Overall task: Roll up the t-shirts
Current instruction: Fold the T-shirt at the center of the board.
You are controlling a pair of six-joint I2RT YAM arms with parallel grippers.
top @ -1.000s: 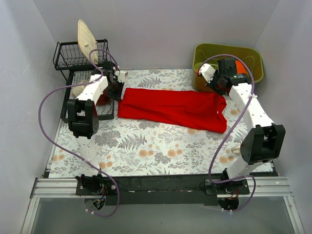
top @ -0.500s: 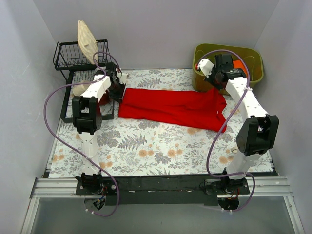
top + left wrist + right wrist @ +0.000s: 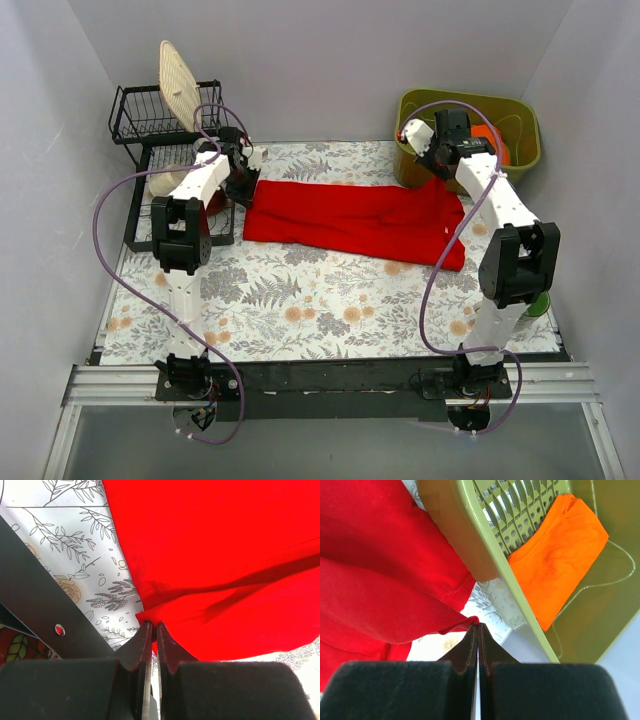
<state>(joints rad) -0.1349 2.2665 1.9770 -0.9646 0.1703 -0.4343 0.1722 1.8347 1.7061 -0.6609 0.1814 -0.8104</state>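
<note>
Red tee (image 3: 350, 215) across floral mat (image 3: 300, 300), L gripper (image 3: 151, 626) pinching one end, R gripper (image 3: 478, 626) pinching other, orange tee (image 3: 560, 555) in bin (image 3: 485, 545)

From above, my left arm (image 3: 197, 180) and right arm (image 3: 492, 197) leave my left gripper (image 3: 151, 627) and right gripper (image 3: 478, 629) in view, so the pinched corners of the red tee (image 3: 350, 218) show there. In both wrist views the tee runs off the frame. The orange tee (image 3: 559, 555) lies mostly behind my right arm from above and partly behind the basket (image 3: 470, 545) wall up close, and a small green thing (image 3: 541, 303) peeks out past my right elbow, too little of it for me to tell what it is.
</note>
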